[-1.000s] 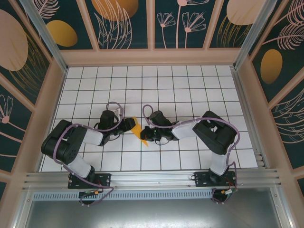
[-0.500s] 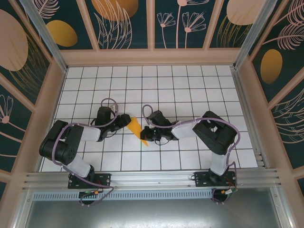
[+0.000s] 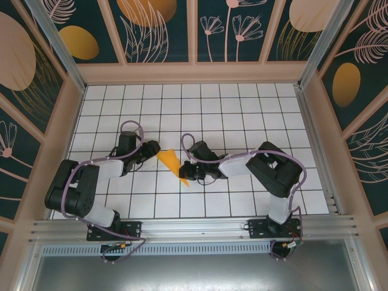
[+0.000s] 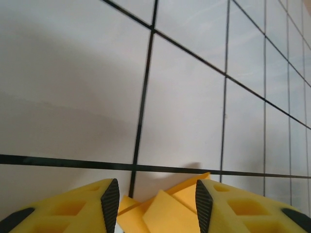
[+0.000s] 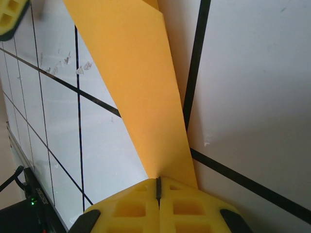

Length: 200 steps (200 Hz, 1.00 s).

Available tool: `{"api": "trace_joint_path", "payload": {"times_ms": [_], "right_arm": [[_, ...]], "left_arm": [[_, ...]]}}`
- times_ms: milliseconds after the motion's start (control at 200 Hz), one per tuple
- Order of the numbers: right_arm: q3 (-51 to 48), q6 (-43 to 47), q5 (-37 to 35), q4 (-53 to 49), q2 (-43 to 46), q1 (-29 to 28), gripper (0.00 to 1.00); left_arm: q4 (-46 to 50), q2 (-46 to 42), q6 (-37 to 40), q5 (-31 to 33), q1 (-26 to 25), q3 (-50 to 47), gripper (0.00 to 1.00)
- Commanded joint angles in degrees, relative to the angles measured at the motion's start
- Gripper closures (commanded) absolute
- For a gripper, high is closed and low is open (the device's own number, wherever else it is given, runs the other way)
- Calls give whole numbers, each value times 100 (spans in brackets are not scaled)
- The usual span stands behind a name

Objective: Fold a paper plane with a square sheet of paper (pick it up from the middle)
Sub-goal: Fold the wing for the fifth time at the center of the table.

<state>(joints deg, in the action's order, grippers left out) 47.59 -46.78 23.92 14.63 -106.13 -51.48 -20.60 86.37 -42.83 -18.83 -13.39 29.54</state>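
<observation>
The orange-yellow sheet is folded into a slim pointed paper plane (image 3: 170, 161) lying on the tiled table near the middle, wide end to the upper left. My right gripper (image 3: 185, 173) is shut on its narrow lower end. In the right wrist view the paper plane (image 5: 141, 87) runs up and away from the closed right gripper (image 5: 158, 187). My left gripper (image 3: 155, 148) is just left of the wide end. In the left wrist view the left gripper (image 4: 156, 204) is open, its pads clear of the folded layers of the paper plane (image 4: 172, 215) between them.
The white gridded table (image 3: 242, 115) is fenced by patterned walls on three sides. An aluminium rail (image 3: 194, 227) runs along the near edge by both arm bases. A left fingertip (image 5: 9, 17) shows at the top left corner of the right wrist view.
The left arm has drawn back to the left and its jaws have widened slightly, uncovering the plane's wide end. The right gripper and the plane have stayed put.
</observation>
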Motion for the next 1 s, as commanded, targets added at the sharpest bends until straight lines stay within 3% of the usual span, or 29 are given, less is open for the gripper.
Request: {"api": "trace_joint_path", "payload": {"times_ms": [0, 145, 365, 545, 996], "right_arm": [[-207, 79, -274, -1146, -241, -81, 100], [-225, 27, -283, -1049, -248, -85, 100], [-279, -101, -255, -876, -222, -92, 100], [-308, -179, -187, -691, -172, -107, 100], [-209, -154, -230, -803, -230, -125, 100]], "left_arm": [[150, -247, 88, -236, 29, 97, 52], [-384, -348, -209, -996, -102, -88, 54], [-490, -140, -250, -1009, -936, -57, 55], [-1334, 254, -530, -1308, -968, -480, 55], [-1139, 264, -552, -1163, -1141, -145, 54]]}}
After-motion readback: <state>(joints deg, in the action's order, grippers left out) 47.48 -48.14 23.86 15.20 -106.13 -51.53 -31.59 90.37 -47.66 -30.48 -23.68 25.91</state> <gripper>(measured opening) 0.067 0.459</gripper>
